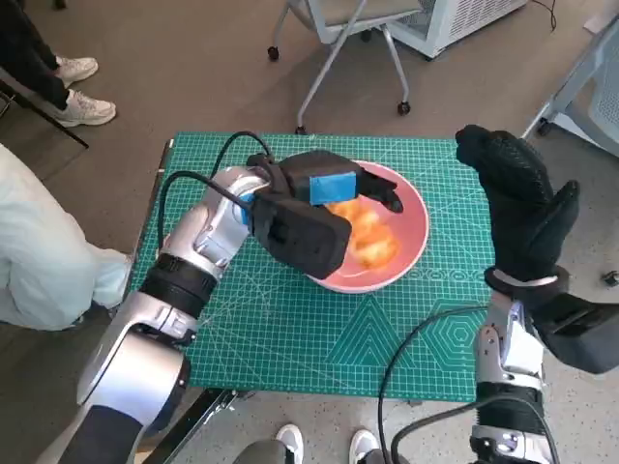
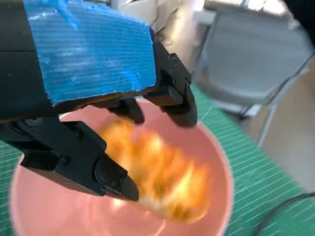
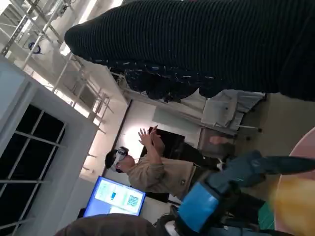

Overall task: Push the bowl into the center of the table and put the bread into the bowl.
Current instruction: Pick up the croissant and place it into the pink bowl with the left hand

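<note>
Nearest the robot, the near edge of the green gridded cutting-mat tabletop [image 1: 290, 338] carries only a black cable. Further in, the round pink bowl [image 1: 411, 253] sits close to the middle of the tabletop, a little toward the far edge, and the golden-orange, soft-looking piece of bread [image 1: 372, 242] is still dropping into it. So both parts of the task look close to done.

The left robot hand [image 1: 334, 188], black with blue tape over its back, hangs over the bowl. In the left wrist view its fingers [image 2: 172, 93] are spread apart above the bread with nothing between them, though the bread is blurred there, so I cannot tell whether a fingertip touches it. The right robot hand [image 1: 517, 198], in a black knitted glove, is raised near the right edge of the tabletop, well apart from the bowl; it appears to hold nothing, fingers extended.

The main risk, as I judge it, is in pulling the left robot hand away: a finger could catch the bowl's rim and tip or drag it off centre, or snag the soft bread and lift it back out. The black cable draped around the left forearm could also brush the rim.

Beyond the far edge stand a grey chair [image 1: 338, 24] and seated people's legs.
</note>
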Controlling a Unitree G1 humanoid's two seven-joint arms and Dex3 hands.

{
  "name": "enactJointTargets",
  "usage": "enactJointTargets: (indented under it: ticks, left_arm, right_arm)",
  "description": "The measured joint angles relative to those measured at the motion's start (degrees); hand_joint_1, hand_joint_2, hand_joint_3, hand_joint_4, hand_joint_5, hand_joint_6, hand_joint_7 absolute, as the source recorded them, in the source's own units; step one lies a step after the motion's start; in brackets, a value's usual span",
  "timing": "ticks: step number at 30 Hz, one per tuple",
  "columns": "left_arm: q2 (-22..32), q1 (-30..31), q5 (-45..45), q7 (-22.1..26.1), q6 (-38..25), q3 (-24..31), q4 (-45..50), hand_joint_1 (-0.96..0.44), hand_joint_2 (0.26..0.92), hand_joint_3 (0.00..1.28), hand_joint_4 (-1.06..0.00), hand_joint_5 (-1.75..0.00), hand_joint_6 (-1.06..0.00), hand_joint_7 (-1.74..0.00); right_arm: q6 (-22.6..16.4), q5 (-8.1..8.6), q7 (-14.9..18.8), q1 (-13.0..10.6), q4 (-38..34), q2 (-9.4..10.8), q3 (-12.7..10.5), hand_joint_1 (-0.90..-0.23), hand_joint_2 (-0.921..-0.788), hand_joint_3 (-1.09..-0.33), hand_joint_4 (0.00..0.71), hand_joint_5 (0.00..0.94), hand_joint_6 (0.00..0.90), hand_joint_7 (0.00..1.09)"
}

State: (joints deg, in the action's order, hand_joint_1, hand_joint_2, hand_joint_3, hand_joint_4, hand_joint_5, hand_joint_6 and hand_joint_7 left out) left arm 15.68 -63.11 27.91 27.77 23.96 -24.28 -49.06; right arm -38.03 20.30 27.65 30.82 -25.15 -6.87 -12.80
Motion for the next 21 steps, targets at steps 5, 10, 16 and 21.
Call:
enactJointTargets:
  ticks: [5,10,16,21]
  left_arm:
    - [1.3,0.2,0.5,-0.4,-0.1,0.2,2.2,-0.07,0.793,0.0,-0.12,0.0,-0.31,0.0]
    - [2.7,1.3,-0.1,-0.4,0.2,1.1,4.7,-0.08,0.786,0.0,-0.12,0.0,-0.3,0.0]
    - [6.1,5.3,-3.5,0.8,2.2,3.7,11.4,-0.06,0.78,0.0,-0.14,-0.01,-0.32,-0.01]
    - [10.7,9.8,-6.6,3.6,2.0,7.1,20.3,-0.04,0.772,0.0,-0.16,-0.01,-0.35,-0.02]
  right_arm:
    - [-0.1,0.0,0.0,0.0,-0.4,0.2,0.0,-0.691,-0.921,-0.715,0.204,0.001,0.137,0.38]
    - [-0.3,-0.02,0.0,0.1,-0.8,0.4,0.2,-0.689,-0.921,-0.717,0.199,0.0,0.136,0.37]
    - [-0.4,0.01,0.0,0.1,-1.0,0.5,0.5,-0.685,-0.921,-0.72,0.197,0.0,0.136,0.37]
    - [-0.5,0.05,0.2,0.2,-1.2,0.5,0.7,-0.676,-0.921,-0.724,0.197,0.0,0.136,0.37]
